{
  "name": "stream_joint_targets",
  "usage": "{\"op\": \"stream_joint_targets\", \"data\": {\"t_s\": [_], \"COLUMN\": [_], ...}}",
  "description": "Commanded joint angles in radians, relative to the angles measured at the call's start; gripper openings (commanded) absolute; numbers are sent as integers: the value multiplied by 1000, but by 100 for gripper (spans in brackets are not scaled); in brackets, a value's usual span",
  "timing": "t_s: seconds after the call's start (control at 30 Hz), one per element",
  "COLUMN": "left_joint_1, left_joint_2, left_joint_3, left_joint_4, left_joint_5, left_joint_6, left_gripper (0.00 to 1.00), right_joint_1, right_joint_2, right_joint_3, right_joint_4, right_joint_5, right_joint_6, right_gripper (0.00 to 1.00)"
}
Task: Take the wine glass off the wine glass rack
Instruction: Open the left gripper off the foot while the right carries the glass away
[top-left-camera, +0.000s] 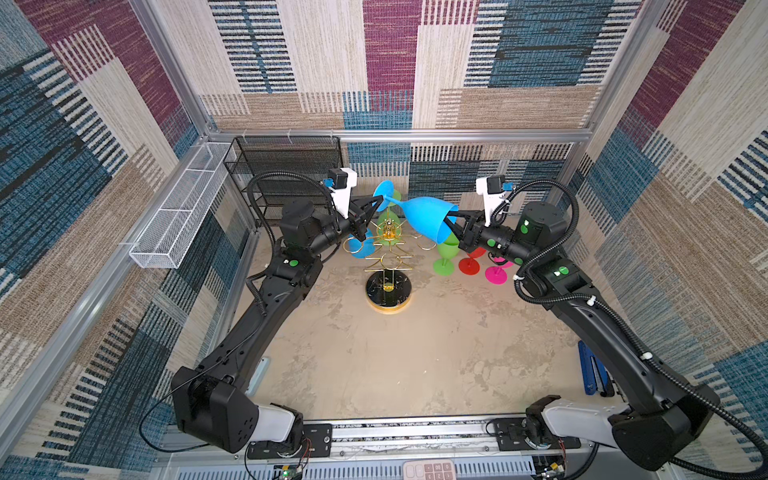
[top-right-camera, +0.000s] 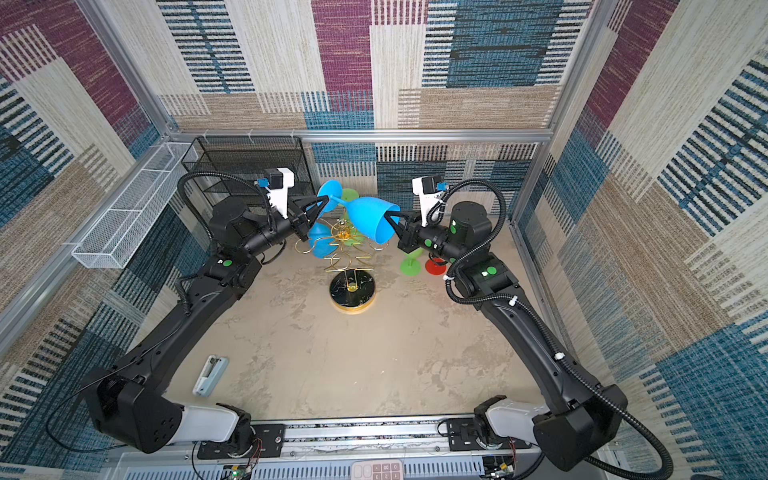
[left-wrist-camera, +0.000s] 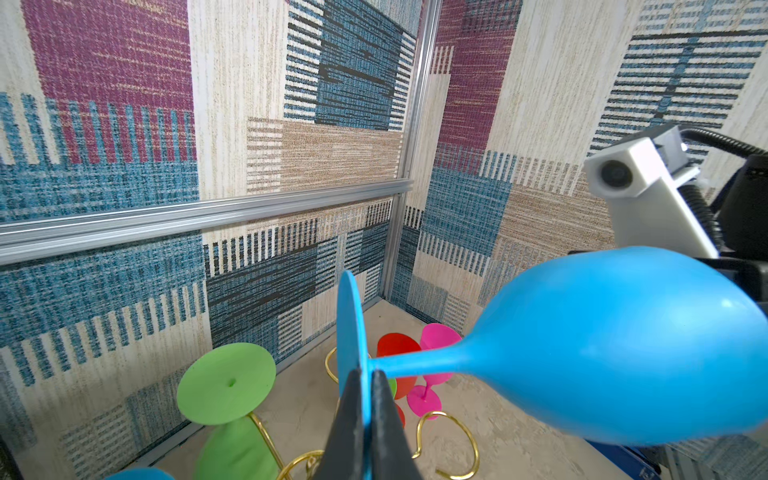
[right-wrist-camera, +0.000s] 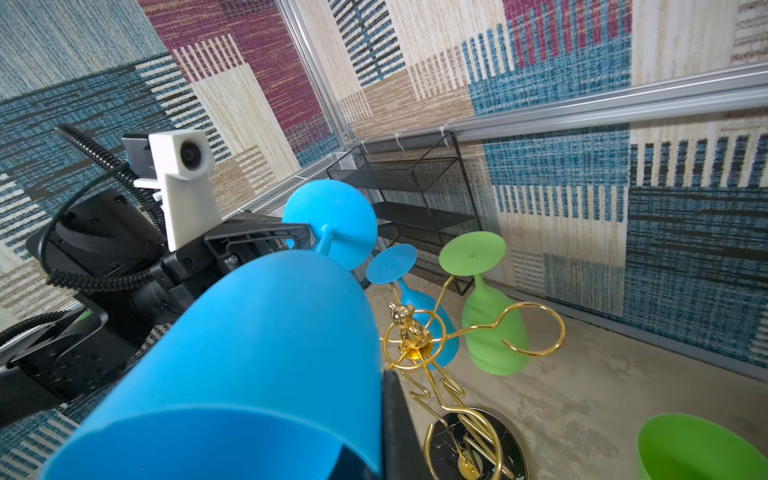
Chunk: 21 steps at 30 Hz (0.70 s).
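A blue wine glass (top-left-camera: 428, 216) (top-right-camera: 370, 218) lies level in the air above the gold wine glass rack (top-left-camera: 388, 257) (top-right-camera: 351, 257), held at both ends. My left gripper (top-left-camera: 380, 199) (left-wrist-camera: 365, 374) is shut on the edge of its round foot (left-wrist-camera: 351, 328). My right gripper (top-left-camera: 451, 216) (right-wrist-camera: 380, 376) is shut on the bowl's rim (right-wrist-camera: 257, 353), one finger inside and one outside. An upside-down green glass (right-wrist-camera: 490, 332) and another blue glass (right-wrist-camera: 415, 307) still hang from the rack's arms. The rack's black marbled base (top-left-camera: 388, 291) stands on the table.
Green (top-left-camera: 444, 257), red (top-left-camera: 469, 266) and pink (top-left-camera: 496, 274) glasses stand on the table right of the rack, under my right arm. A black mesh shelf (top-left-camera: 286, 166) stands at the back left, with a white wire basket (top-left-camera: 178, 216) on the left wall.
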Motion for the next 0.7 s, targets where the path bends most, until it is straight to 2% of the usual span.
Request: {"op": "stream_joint_targets", "data": {"t_s": [0.0, 0.1, 0.4, 0.53, 0.67], "left_joint_1": [5, 18, 72, 127, 229], "left_joint_2": [-2, -7, -41, -73, -102], "left_joint_3": [9, 15, 0, -14, -54], "left_joint_4": [-17, -57, -94, -118, -108], "left_joint_5": [-11, -42, -80, -81, -77], "left_joint_6": [-23, -31, -59, -67, -116], "left_gripper": [8, 22, 50, 54, 55], "right_joint_1": [2, 1, -42, -95, -110], "right_joint_2": [2, 10, -34, -75, -110], "right_joint_3": [27, 67, 172, 251, 327], "right_joint_4": [7, -66, -250, -422, -611], "right_joint_5": [23, 100, 265, 358, 464], "right_joint_6": [8, -19, -81, -114, -143], "right_gripper": [2, 0, 0, 0, 0]}}
